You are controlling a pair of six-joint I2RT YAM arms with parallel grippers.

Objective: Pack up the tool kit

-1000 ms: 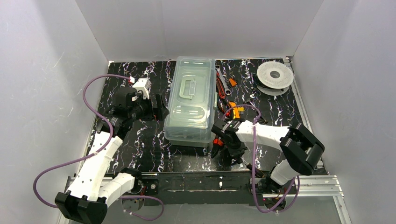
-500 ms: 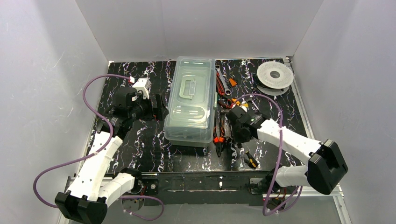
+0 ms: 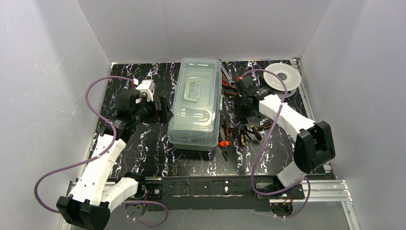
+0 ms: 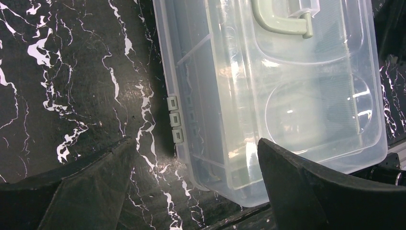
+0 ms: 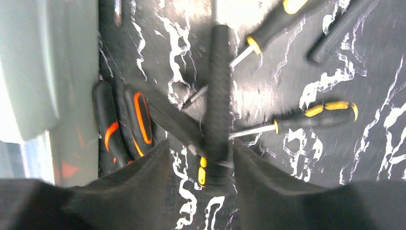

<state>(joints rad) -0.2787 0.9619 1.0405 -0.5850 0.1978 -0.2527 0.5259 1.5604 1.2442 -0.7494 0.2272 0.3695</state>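
The tool kit (image 3: pixel 196 103), a pale green box with a clear lid and a green handle (image 4: pixel 282 19), lies shut in the middle of the table. My left gripper (image 3: pixel 163 110) is open beside its left side. In the left wrist view that gripper (image 4: pixel 196 191) straddles the box's near corner, one finger over the table and the other over the lid. My right gripper (image 3: pixel 243 106) hovers to the right of the box. In the right wrist view it (image 5: pixel 201 167) is open, and a black-handled tool (image 5: pixel 218 96) lies between the fingers, close against the right one.
Loose tools lie right of the box: red-and-black pliers (image 5: pixel 124 124) against its wall and yellow-and-black screwdrivers (image 5: pixel 330 112), also seen from above (image 3: pixel 249 134). A round white spool (image 3: pixel 282 76) sits at the back right. White walls enclose the table.
My right arm has swung from the box's near right corner back along its right side, and its jaws have parted. The left arm has not moved.
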